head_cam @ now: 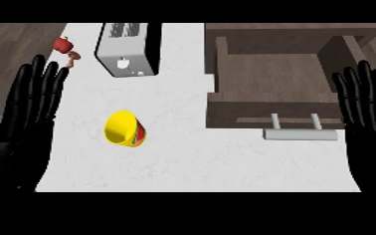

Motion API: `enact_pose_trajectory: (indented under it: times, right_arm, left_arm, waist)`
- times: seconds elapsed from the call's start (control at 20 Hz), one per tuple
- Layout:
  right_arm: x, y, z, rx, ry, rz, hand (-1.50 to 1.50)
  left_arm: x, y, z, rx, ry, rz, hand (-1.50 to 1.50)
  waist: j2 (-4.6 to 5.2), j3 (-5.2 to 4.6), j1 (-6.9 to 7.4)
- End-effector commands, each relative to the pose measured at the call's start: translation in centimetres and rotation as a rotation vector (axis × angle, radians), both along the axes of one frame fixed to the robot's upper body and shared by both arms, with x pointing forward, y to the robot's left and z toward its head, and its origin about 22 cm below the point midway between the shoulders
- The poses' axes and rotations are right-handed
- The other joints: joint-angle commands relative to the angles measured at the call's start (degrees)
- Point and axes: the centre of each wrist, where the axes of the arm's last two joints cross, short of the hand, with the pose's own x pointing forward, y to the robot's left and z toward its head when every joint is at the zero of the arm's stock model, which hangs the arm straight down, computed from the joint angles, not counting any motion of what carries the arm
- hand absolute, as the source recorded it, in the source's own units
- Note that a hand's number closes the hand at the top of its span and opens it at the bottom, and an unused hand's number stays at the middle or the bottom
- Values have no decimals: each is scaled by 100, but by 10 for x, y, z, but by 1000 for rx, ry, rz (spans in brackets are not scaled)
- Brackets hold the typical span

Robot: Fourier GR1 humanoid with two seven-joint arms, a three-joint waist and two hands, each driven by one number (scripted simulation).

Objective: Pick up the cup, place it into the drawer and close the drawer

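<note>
Two flat, empty hands; cup (123, 128) between, nearer left hand (28, 117) than right hand (360, 119).

Yellow cup (123, 129) — red band; brown drawer (272, 79)

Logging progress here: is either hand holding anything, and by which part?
Nothing is held. The left hand and right hand are both open; the yellow cup lies on the counter between them.

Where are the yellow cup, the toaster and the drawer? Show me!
cup (120, 126), head view, on its yellow inside.
toaster (132, 55), head view, on its grey side.
drawer (268, 74), head view, on its bare floor.
</note>
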Motion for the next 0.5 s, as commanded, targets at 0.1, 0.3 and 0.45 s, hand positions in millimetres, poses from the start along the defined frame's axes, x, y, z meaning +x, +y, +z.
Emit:
enact_pose_trajectory:
  times: [0.1,0.3,0.45]
  right_arm:
    - [-2,4,6,-16,-25,12,-150]
    - [6,9,-6,-41,112,104,-150]
    - [6,4,-1,-56,134,141,-150]
  left_arm:
    - [3,7,-14,5,40,-299,-150]
    - [8,14,-41,-136,281,-528,-150]
    - [18,35,-47,-192,332,-579,-150]
  waist:
    - [-84,-200,-124]
    - [-4,-212,-88]
    - [-58,-196,-138]
